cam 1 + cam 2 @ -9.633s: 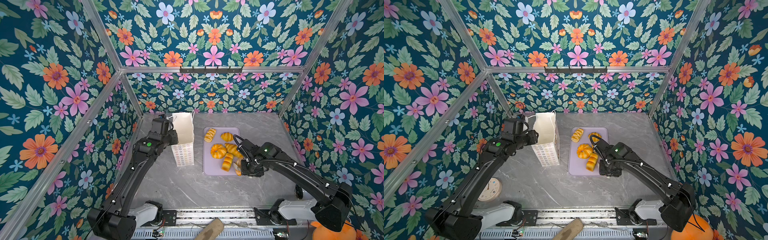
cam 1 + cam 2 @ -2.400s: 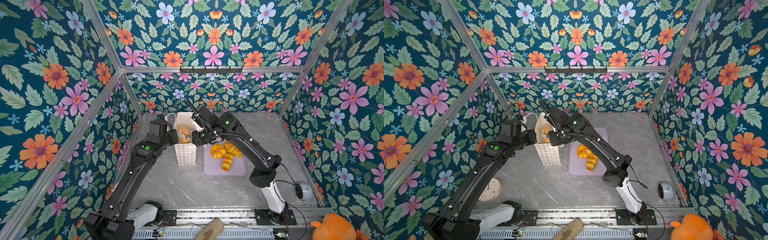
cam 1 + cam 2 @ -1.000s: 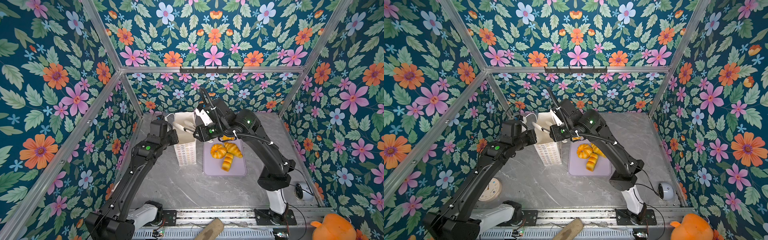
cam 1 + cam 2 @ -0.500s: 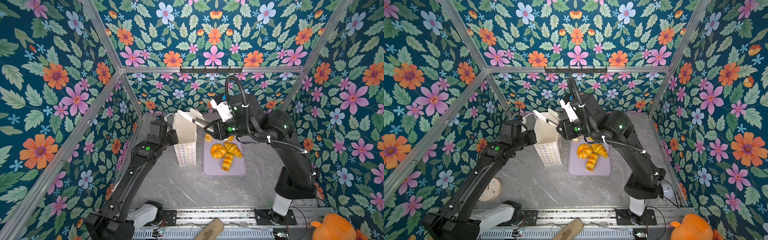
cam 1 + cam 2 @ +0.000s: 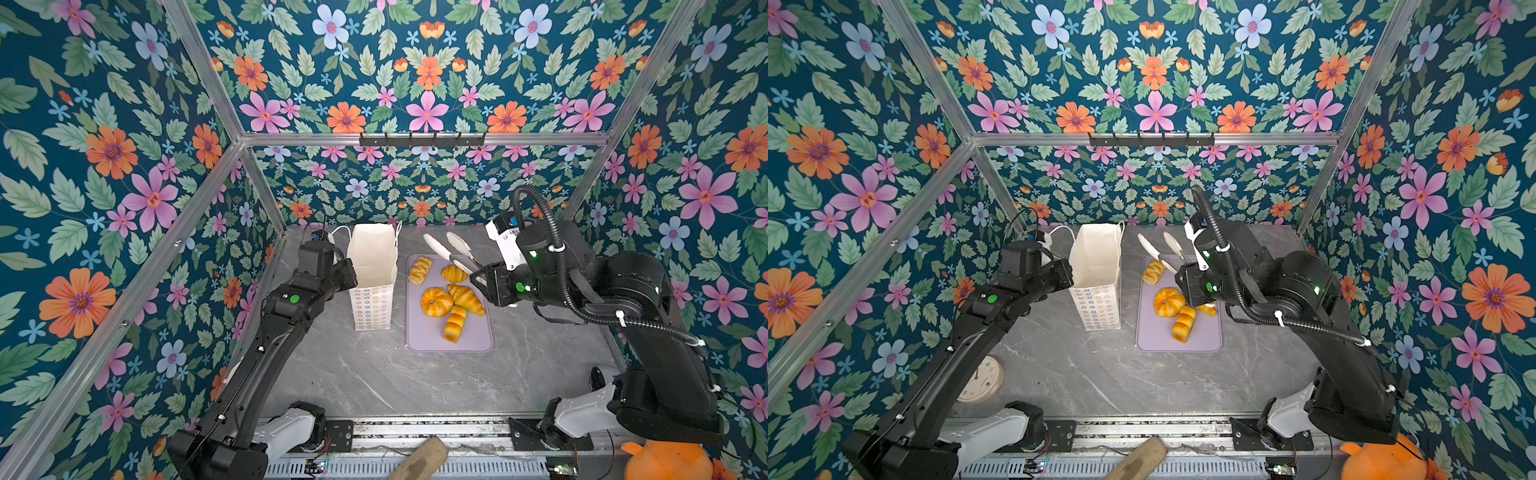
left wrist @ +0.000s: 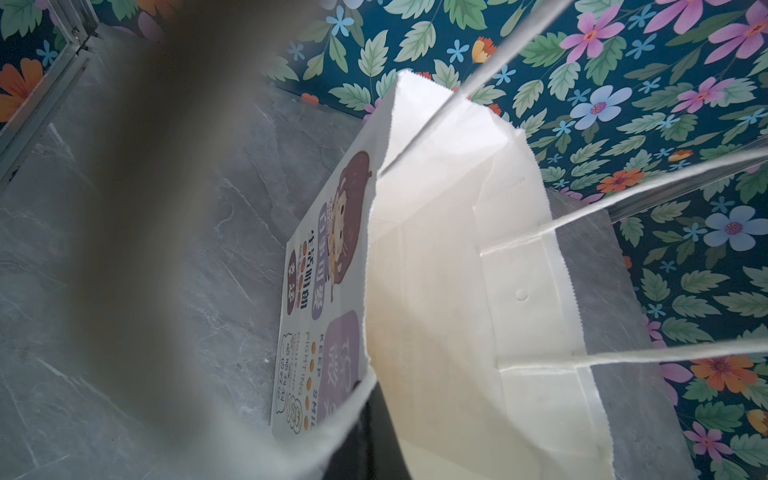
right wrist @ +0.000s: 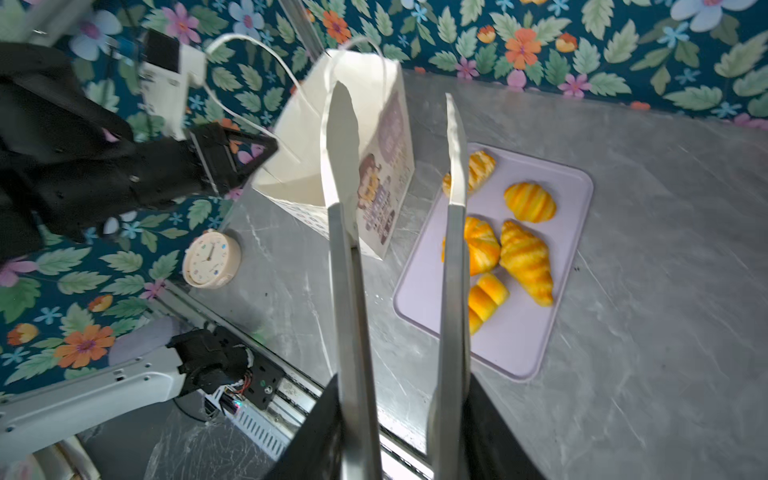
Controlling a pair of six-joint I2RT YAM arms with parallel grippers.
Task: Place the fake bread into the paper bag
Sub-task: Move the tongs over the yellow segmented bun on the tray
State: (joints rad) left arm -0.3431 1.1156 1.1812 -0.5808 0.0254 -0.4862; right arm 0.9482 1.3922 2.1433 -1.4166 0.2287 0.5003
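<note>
**Empty tongs above the tray, bag pinned open**

My right end effector (image 5: 484, 279) is clamped on the handles of a pair of tongs (image 5: 435, 246). Their white tips stand spread with nothing between them, raised over the far end of the lilac tray (image 5: 419, 341). My left end effector (image 5: 348, 272) is closed tight on the left wall of the paper bag (image 5: 374, 266). The bag stands upright near the table's (image 5: 374, 386) far edge, just beside the tray. Five pieces of fake bread (image 5: 420, 270) lie on the tray. I cannot see the bottom of the bag.

The croissant (image 5: 467, 299) touches both the ring bun (image 5: 436, 302) and the segmented loaf (image 5: 454, 324). Closing the tongs on one of them could shove the others. The pieces look glossy, so I judge a shallow bite could let one slip out mid-carry. On the way to the bag, a tong tip could snag a cord handle (image 6: 665, 353) or the rim and crumple the mouth. If my left arm drifts, it could drag the light bag over.
</note>
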